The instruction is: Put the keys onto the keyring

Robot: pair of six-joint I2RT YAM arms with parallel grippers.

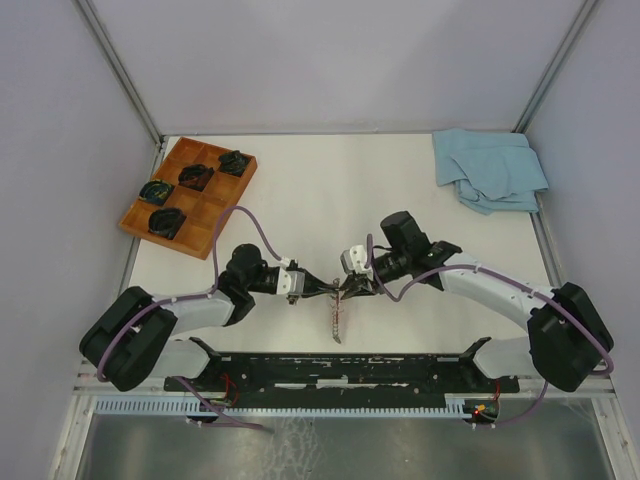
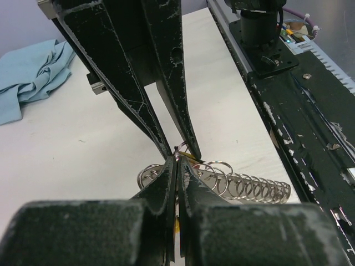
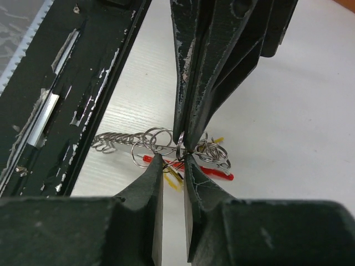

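Note:
My left gripper (image 1: 325, 289) (image 2: 177, 158) is shut on a thin metal keyring (image 2: 177, 149) (image 3: 181, 145), held well above the table at the near centre. My right gripper (image 1: 352, 286) (image 3: 173, 158) faces it tip to tip, its fingers (image 2: 183, 111) a little apart on either side of the ring. A silver chain of linked rings (image 2: 255, 188) (image 3: 113, 141) (image 1: 337, 325) hangs from the ring above the table. A red strap (image 3: 219, 173) and a yellow key head (image 3: 173, 180) hang under the fingertips. The silver keys are hidden among the rings.
A wooden tray (image 1: 215, 215) holding black coiled items (image 1: 166, 221) sits at the far left. A blue cloth (image 1: 490, 168) (image 2: 28, 77) lies at the far right. The black base rail (image 1: 340, 370) (image 2: 299, 111) (image 3: 61, 83) runs along the near edge, close to the chain.

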